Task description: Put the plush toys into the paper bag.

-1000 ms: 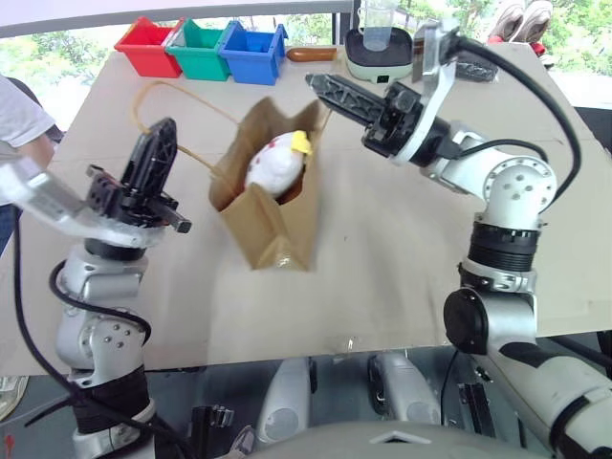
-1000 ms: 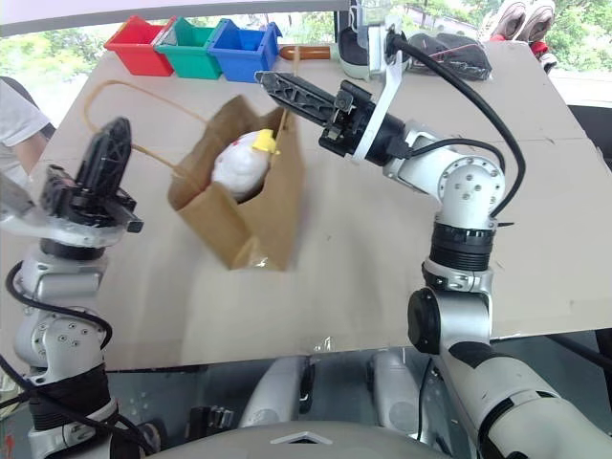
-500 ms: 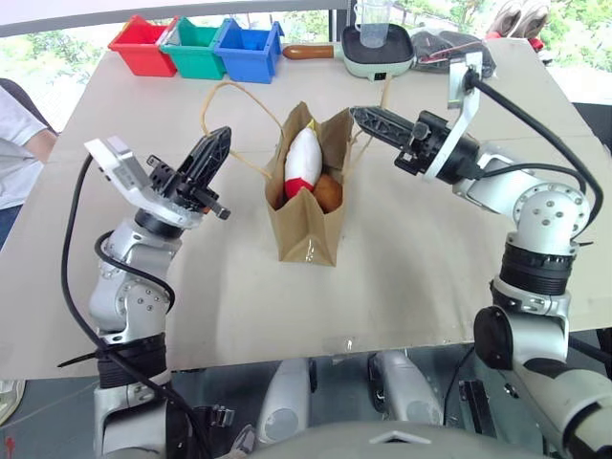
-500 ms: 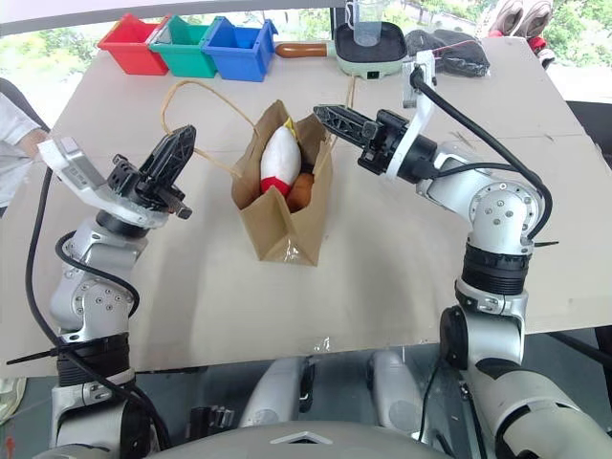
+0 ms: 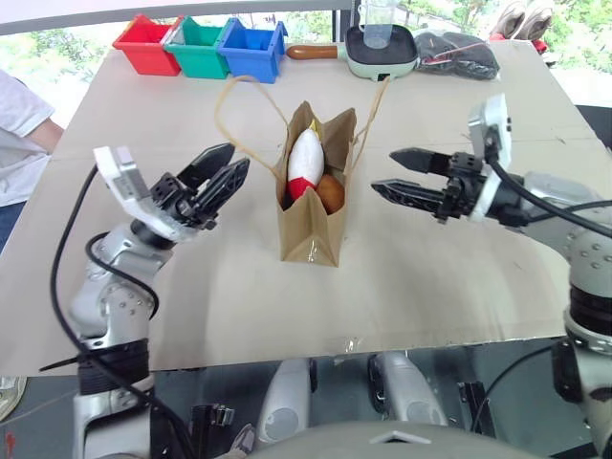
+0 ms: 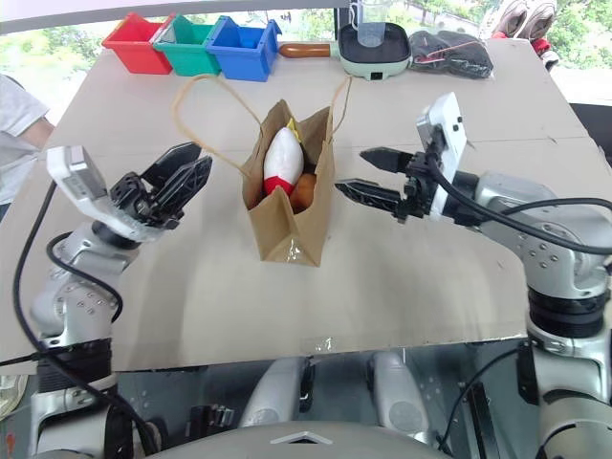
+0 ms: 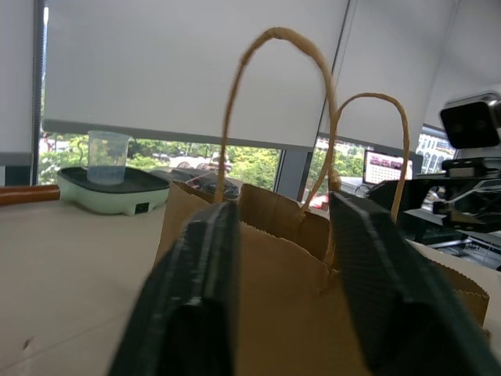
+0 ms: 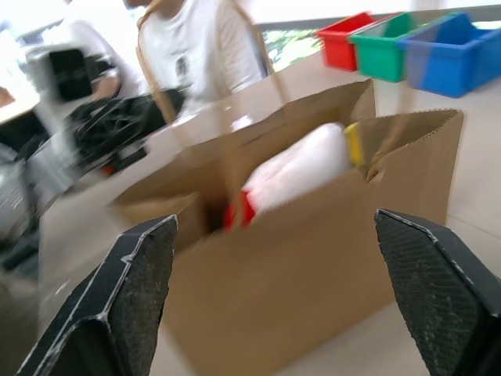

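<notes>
The brown paper bag [image 5: 311,225] stands upright in the middle of the table, both cord handles [image 5: 239,110] raised. Inside it sit the two plush toys: the white one with red and a yellow tip [image 5: 305,163] pokes out of the mouth, and the brown one [image 5: 329,194] lies beside it, lower down. My left gripper [image 5: 222,170] hovers open just left of the bag, holding nothing. To the bag's right, my right gripper [image 5: 400,174] is open too, fingers pointing at the bag with a gap between. The right wrist view shows the bag [image 8: 313,251] and the white toy [image 8: 301,176].
Red [image 5: 148,46], green [image 5: 199,50] and blue [image 5: 250,50] bins line the table's far edge. A pale green hotplate with a clear cup [image 5: 381,48] and a dark bundle [image 5: 459,55] sit at the far right. A person in a white shirt [image 5: 19,134] stands at the left.
Both grippers have opened. My right gripper has let go of the handle and pulled back to the right of the bag; my left one has turned towards the bag.
</notes>
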Robot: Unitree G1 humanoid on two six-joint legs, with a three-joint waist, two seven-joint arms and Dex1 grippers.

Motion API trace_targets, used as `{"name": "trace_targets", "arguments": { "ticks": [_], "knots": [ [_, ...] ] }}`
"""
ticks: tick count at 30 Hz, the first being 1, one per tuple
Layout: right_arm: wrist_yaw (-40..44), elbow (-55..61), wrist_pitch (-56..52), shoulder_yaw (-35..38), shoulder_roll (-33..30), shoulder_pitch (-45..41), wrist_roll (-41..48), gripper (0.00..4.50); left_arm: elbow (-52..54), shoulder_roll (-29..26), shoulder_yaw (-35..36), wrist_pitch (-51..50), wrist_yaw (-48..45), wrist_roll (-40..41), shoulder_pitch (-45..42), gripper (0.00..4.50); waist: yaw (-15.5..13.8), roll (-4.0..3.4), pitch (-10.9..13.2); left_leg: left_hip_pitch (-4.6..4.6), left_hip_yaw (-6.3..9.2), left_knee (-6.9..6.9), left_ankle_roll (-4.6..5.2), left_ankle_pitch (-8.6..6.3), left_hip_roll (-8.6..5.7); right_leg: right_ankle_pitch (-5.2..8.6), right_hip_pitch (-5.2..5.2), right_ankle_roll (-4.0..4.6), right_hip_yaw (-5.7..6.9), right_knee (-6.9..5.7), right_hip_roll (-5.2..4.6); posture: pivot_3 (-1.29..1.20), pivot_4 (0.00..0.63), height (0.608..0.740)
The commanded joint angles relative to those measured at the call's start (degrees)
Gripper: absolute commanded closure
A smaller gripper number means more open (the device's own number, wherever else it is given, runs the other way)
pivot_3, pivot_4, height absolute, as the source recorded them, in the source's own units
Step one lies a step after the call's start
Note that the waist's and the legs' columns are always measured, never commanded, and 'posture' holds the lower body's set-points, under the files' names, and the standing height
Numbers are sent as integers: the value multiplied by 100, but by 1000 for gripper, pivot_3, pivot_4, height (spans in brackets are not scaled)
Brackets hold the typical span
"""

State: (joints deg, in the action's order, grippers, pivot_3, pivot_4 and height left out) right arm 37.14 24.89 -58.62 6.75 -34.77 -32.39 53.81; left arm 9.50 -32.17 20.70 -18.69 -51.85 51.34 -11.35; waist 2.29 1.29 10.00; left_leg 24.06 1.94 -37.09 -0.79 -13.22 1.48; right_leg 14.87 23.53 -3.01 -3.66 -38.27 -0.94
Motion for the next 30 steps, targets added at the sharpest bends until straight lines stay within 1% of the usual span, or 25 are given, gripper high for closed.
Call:
{"name": "trace_targets", "arguments": {
  "ticks": [1, 2, 3, 6, 7, 9, 10, 12, 15, 18, 21, 23, 25, 27, 30],
  "knots": [
    [287, 364, 21, 249, -452, 269, 128, 864, 549, -340, 437, -402, -17, 329, 502, 167, 9, 0, 1, 1, -1, 1, 0, 0, 1, 0, 0, 0, -1, 2, 0, 0, 150, 740],
    [354, 410, 97, 198, -602, 416, 5, 864, 696, -437, 538, -521, -27, 343, 815, 36, 14, 0, 0, 0, -3, 1, 0, 0, 1, 0, 1, 0, -2, 2, 0, 0, 150, 740],
    [386, 433, 159, 149, -690, 507, -77, 864, 788, -497, 599, -590, -23, 345, 1017, 36, 17, 0, 0, 0, -3, 1, 0, 0, 4, 0, 1, 0, -2, 2, 1, 0, 150, 740],
    [372, 439, 504, -202, -581, 670, -422, 1654, 1358, -477, 468, -556, 171, 21, 1640, 0, 4, 0, 1, -6, -8, 5, 0, 0, 5, 1, 0, 1, -5, 6, 1, 0, 150, 740],
    [353, 412, 582, -295, -512, 670, -509, 2192, 1455, -457, 421, -533, 259, -73, 1724, 0, 1, 1, 1, -6, -10, 4, 0, 0, 5, 1, -1, 1, -7, 6, 0, 0, 150, 740],
    [387, 269, 1012, -891, -378, 665, -1132, 3016, 1808, -309, 129, -545, 504, -212, 1845, 0, -23, 1, 0, -6, -7, 1, 0, 0, 5, 1, -2, 1, -7, 7, 2, 0, 150, 740],
    [388, 139, 1258, -1217, -246, 634, -1464, 3552, 1970, -283, -62, -627, 619, -281, 1880, 0, -35, 2, 0, -8, -8, -1, 0, 0, 5, 1, -5, 1, -7, 7, 2, 0, 150, 740],
    [333, -211, 1616, -1665, 158, 479, -1889, 4445, 2145, -79, -318, -773, 917, -193, 1822, 0, -30, 6, -3, -10, -8, -7, 0, 0, 4, 1, -10, 0, -7, 8, 2, 0, 150, 740],
    [332, -641, 1998, -1983, 790, 201, -2211, 4445, 2329, 45, -628, -1174, 1512, -196, 1778, 0, -19, 4, -2, -10, -9, -8, 0, 0, 5, 0, -10, -1, -10, 9, 4, 0, 150, 740],
    [426, -905, 2168, -2170, 1069, 70, -2455, 4445, 2465, 201, -808, -1183, 1871, -342, 1688, 0, -22, 4, -2, -10, -5, -6, 0, 0, 5, -1, -10, 0, -7, 8, 3, 0, 150, 740],
    [491, -1057, 2246, -2206, 1254, 45, -2557, 4445, 2534, 355, -942, -1202, 2225, -511, 1591, 0, -48, 4, -2, -9, 0, -5, 0, 0, 3, -1, -11, 0, -1, 8, 1, 0, 150, 740],
    [527, -1174, 2332, -2287, 1388, 21, -2658, 4445, 2539, 441, -1063, -1124, 2422, -763, 1505, 0, -45, 4, -2, -9, -2, -4, 0, 0, 2, -1, -11, 1, -2, 8, 0, 0, 150, 740],
    [524, -1424, 2442, -2384, 1648, -17, -2762, 4445, 2525, 619, -1296, -1007, 2756, -1184, 1339, 0, -43, 5, -2, -9, -2, -5, 0, 0, 2, -1, -11, 1, -3, 8, 0, 0, 150, 740],
    [521, -1642, 2549, -2429, 1833, -25, -2877, 4445, 2521, 818, -1376, -973, 2989, -1339, 1216, 0, -37, 6, -3, -10, 1, -6, -1, 0, 1, -2, -12, 1, -2, 6, 2, 0, 150, 740],
    [516, -1911, 2741, -2437, 2057, -24, -3030, 4445, 2516, 900, -1542, -848, 3075, -1695, 1196, 0, -30, 5, -3, -11, -1, -6, -1, 0, 1, -2, -11, 1, -3, 1, 2, 0, 150, 740]
  ]
}}
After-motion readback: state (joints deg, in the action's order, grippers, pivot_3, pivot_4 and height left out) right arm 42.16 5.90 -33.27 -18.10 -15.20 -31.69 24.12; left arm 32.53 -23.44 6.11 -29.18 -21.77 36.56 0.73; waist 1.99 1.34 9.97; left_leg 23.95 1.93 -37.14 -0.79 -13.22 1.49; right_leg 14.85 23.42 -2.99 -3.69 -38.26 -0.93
